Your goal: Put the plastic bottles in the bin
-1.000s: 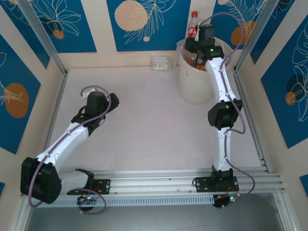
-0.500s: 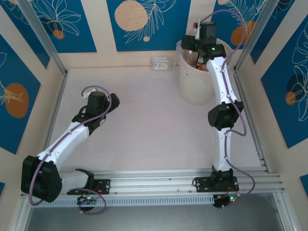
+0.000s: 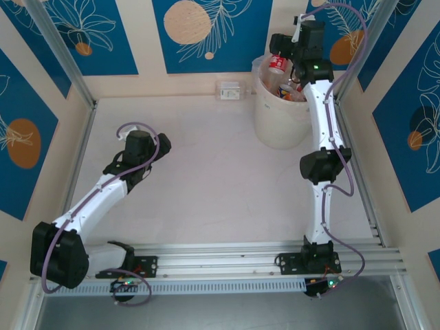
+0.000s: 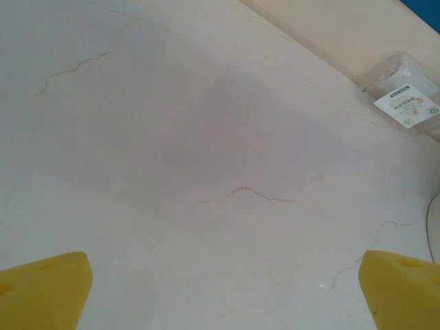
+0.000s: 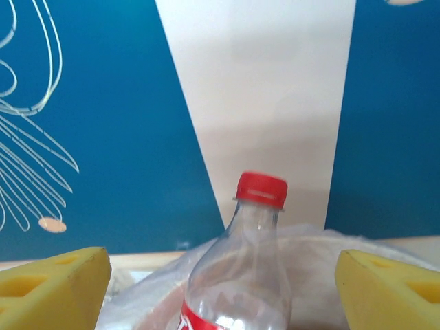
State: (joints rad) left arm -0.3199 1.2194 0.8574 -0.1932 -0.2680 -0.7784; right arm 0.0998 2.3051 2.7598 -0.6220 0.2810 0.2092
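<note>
At 1 o'clock over the bin [image 3: 278, 130], R gripper [image 5: 221, 275] stood spread either side of an upright red-capped bottle [image 5: 247, 227], L gripper [image 4: 223, 289] spread at 9; prob. release step, next needs clear lift-off.

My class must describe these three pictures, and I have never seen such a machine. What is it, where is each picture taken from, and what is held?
These are two robot arms bolted to the near edge of a table, each ending in a two-finger gripper. The overhead picture comes from a fixed camera above; the other two come from cameras on the wrists, so the yellow shapes are the finger pads. The left gripper hangs open above bare table, with a small clear labelled bottle near the back wall. The right gripper is open above the cream bin, which has bottles inside. A red-capped bottle stands between its pads, untouched by them. Nothing is held.
</note>
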